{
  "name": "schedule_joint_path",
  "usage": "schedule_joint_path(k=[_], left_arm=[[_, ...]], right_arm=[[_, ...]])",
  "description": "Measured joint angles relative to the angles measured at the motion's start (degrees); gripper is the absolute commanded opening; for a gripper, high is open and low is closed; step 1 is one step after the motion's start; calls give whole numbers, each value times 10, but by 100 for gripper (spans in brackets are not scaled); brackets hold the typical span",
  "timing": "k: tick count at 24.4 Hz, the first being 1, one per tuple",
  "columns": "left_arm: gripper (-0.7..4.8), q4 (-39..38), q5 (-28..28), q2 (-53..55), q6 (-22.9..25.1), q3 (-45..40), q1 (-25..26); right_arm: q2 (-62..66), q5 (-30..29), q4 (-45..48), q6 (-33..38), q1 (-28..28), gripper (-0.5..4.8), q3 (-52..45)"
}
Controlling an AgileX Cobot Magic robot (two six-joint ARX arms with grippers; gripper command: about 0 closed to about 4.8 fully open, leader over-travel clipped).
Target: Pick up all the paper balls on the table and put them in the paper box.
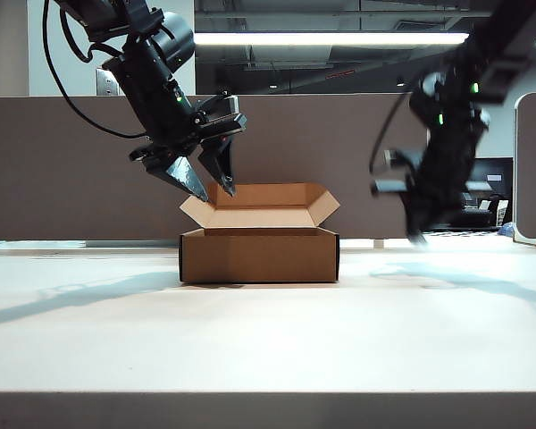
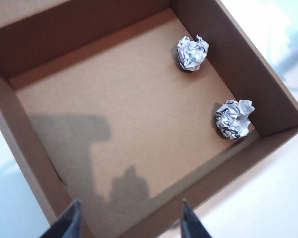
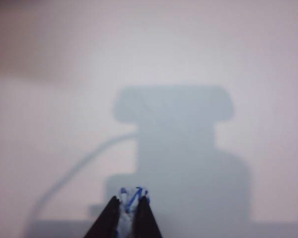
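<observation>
Table (image 1: pixel 268 357) front shows no balls. Two paper balls (image 2: pixel 192 52) lie in paper box (image 2: pixel 114 114); third clamped in right gripper (image 3: pixel 129 210) at three o'clock. Left gripper (image 1: pixel 205 183), jaws apart, hangs over box.

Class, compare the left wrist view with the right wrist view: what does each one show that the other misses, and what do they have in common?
Only the left wrist view shows the paper box from above, with two paper balls lying on its floor near one wall, and the open left pincer hanging over it.

Only the right wrist view shows the right pincer shut on a third paper ball, above its own shadow.

Both show the white table beneath and the tips of a pincer.
</observation>
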Motion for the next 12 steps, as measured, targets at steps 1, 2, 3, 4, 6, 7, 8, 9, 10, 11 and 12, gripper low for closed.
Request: schedule_joint_path(k=[1, 2, 3, 4, 6, 7, 8, 9, 10, 11, 12], left_arm=[[244, 0, 0, 0, 0, 0, 0], [244, 0, 0, 0, 0, 0, 0], [244, 0, 0, 0, 0, 0, 0], [244, 0, 0, 0, 0, 0, 0], [244, 0, 0, 0, 0, 0, 0], [244, 0, 0, 0, 0, 0, 0], [244, 0, 0, 0, 0, 0, 0], [244, 0, 0, 0, 0, 0, 0], [244, 0, 0, 0, 0, 0, 0], [244, 0, 0, 0, 0, 0, 0], [244, 0, 0, 0, 0, 0, 0]], right_arm=[[-5, -25, -5, 9, 0, 22, 19], [-9, -51, -7, 18, 1, 22, 36], [-12, -87, -10, 31, 5, 22, 59], [-15, -116, -8, 41, 8, 22, 75], [-16, -184, -5, 62, 20, 22, 106], [-16, -208, -1, 66, 29, 21, 115], [-16, -219, 0, 68, 37, 22, 120], [-16, -225, 0, 69, 48, 22, 121], [-16, -227, 0, 70, 56, 22, 120], [-14, -232, -2, 71, 64, 22, 120], [-12, -237, -3, 71, 70, 23, 120]])
